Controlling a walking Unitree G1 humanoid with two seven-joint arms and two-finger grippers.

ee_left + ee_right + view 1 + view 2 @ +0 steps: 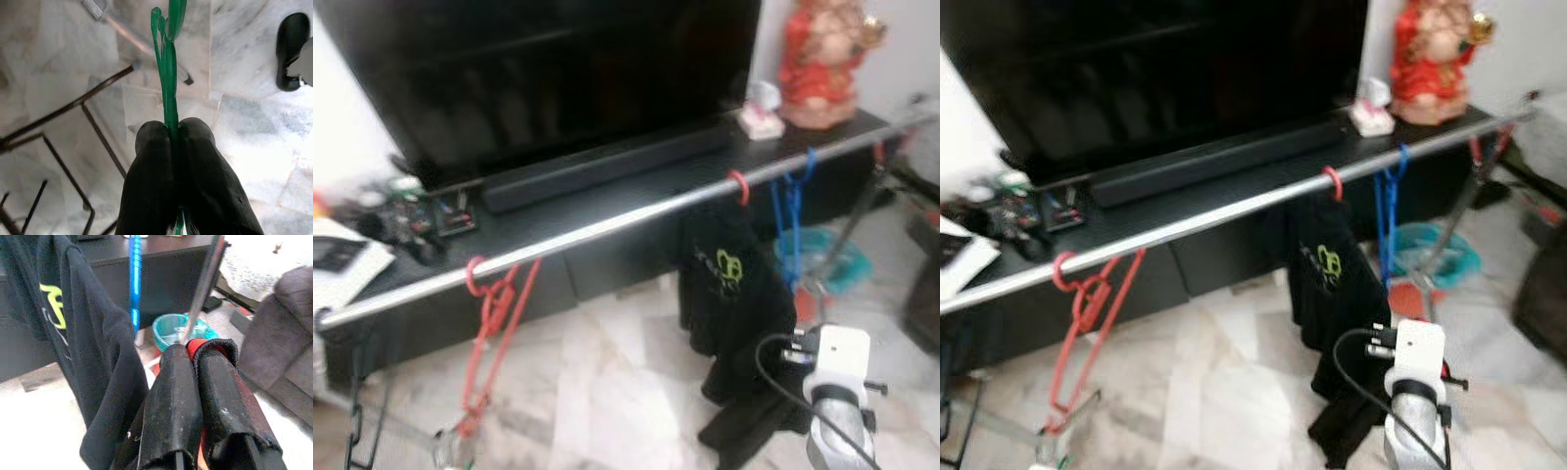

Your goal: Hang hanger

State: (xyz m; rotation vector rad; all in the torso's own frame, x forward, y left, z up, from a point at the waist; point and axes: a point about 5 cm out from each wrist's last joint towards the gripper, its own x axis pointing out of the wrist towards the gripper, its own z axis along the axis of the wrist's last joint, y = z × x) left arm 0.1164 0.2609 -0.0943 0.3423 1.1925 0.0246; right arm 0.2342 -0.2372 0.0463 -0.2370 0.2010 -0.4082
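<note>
Left hand [172, 128] around thin green hanger [168, 73]

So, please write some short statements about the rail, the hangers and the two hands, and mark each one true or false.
1. The left hand holds a green hanger. True.
2. A black shirt hangs from the rail on a red hook. True.
3. The blue hanger lies on the floor. False: it hangs on the rail, to the right of the shirt.
4. The rail carries no red hanger. False: an empty red hanger hangs near its left end.
5. The right hand is wide open. False: its fingers are closed on something red.
</note>
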